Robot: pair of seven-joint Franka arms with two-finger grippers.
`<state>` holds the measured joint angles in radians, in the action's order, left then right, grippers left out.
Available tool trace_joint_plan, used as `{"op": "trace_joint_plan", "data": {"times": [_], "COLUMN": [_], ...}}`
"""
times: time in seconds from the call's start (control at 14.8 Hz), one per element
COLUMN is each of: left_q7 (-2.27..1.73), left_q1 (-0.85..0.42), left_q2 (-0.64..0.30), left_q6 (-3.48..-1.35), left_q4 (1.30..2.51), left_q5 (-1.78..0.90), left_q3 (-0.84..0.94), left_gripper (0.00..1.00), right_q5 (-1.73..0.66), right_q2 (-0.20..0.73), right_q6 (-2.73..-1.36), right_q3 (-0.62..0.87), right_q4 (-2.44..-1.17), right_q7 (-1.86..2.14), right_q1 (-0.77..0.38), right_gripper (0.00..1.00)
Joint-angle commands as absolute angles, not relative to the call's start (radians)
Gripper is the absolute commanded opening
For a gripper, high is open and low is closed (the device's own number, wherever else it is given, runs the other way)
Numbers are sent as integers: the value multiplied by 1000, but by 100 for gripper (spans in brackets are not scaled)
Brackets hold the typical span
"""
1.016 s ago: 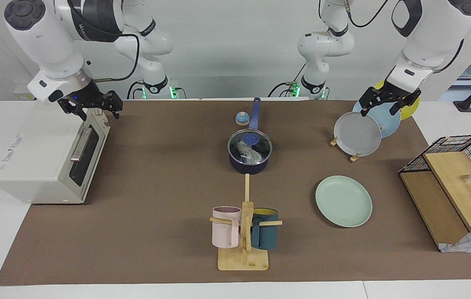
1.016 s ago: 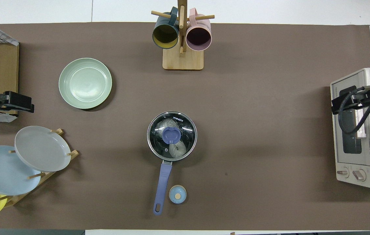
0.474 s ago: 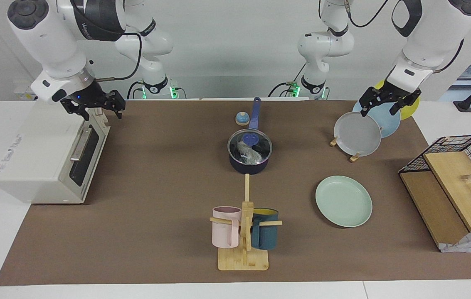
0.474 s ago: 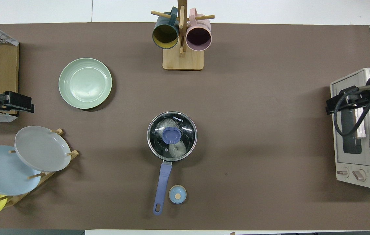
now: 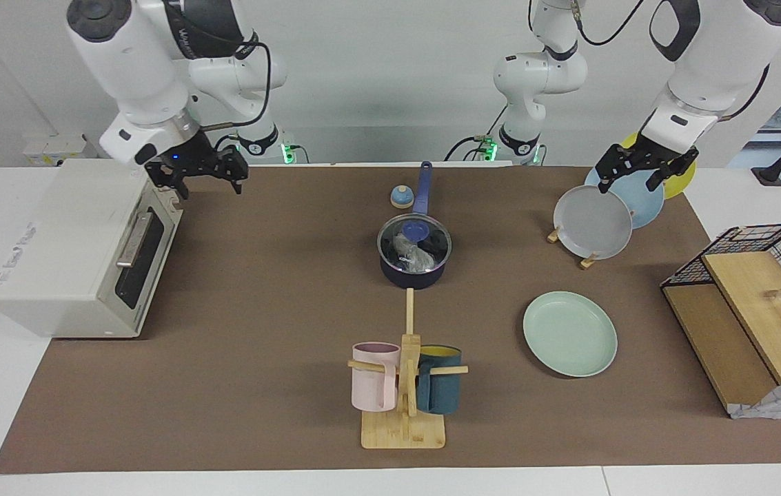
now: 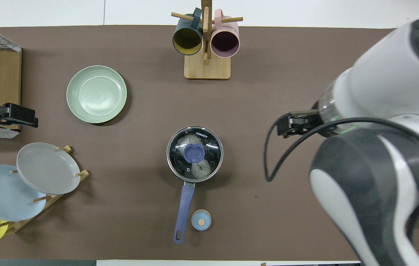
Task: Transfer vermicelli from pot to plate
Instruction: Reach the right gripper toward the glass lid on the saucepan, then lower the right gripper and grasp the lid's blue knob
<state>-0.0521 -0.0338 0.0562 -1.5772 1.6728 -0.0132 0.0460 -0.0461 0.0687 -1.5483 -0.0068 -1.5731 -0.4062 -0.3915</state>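
Vermicelli (image 6: 199, 168) shows only dimly through glass lid (image 6: 194, 153) covering pot (image 5: 412, 272)

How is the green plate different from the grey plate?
The green plate lies flat on the table mat; the grey plate stands tilted in a wooden rack. The green one is alone and farther from the robots; the grey one stands before a light blue plate. Both are round, shallow and empty.
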Motion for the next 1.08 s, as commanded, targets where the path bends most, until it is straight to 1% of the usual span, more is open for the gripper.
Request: {"op": "trace_joint_plan", "data": {"times": [0.0, 0.2, 0.27, 0.41, 0.54, 0.81, 1.02], "left_q7": [-67, -67, -67, -67, -67, -67, -64], "left_q1": [-38, -38, -38, -38, -37, -37, -37], "left_q2": [58, 58, 58, 58, 58, 57, 57], "left_q6": [-1591, -1591, -1591, -1591, -1597, -1614, -1626], "left_q4": [1677, 1677, 1677, 1675, 1675, 1675, 1675], "left_q5": [9, 9, 9, 9, 9, 9, 9], "left_q3": [43, 43, 43, 43, 43, 43, 43], "left_gripper": [100, 100, 100, 100, 100, 100, 100], "right_q5": [-81, -81, -84, -83, -78, -58, -21], "right_q2": [176, 245, 256, 265, 302, 319, 296], "right_q6": [-1600, -1734, -1776, -1799, -1842, -1867, -1908], "right_q3": [-14, -12, -12, -8, -8, -8, -8], "right_q4": [-1484, -1482, -1485, -1486, -1489, -1505, -1581], "right_q7": [-538, -710, -738, -747, -800, -801, -764], "right_q1": [-475, -601, -624, -646, -692, -698, -700], "right_gripper": [100, 100, 100, 100, 100, 100, 100]}}
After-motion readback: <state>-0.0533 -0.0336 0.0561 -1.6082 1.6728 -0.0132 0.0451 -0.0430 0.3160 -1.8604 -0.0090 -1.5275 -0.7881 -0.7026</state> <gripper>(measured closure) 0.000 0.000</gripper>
